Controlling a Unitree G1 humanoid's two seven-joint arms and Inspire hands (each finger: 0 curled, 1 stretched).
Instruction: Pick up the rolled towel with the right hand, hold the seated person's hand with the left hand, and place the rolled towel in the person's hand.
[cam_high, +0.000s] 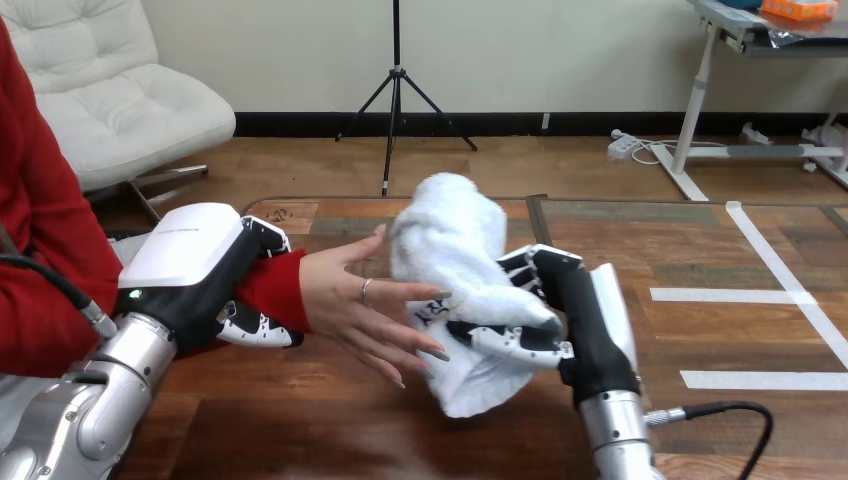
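light: bright, even | shadow: soft, on table (330, 420) below rolled towel (450, 250)

Rolled towel (450, 265): white terry cloth, thick, fluffy, matt nap. Right hand (578, 312): matt black plastic body, smooth white shell along back, fingers in black-and-white hard plastic. Left hand (195, 262): broad white shell, smooth, faintly glossy, over black plastic. Forearms (112, 385): silver metal, polished sheen. Surface (300, 425): brown wood, visible grain, satin finish.
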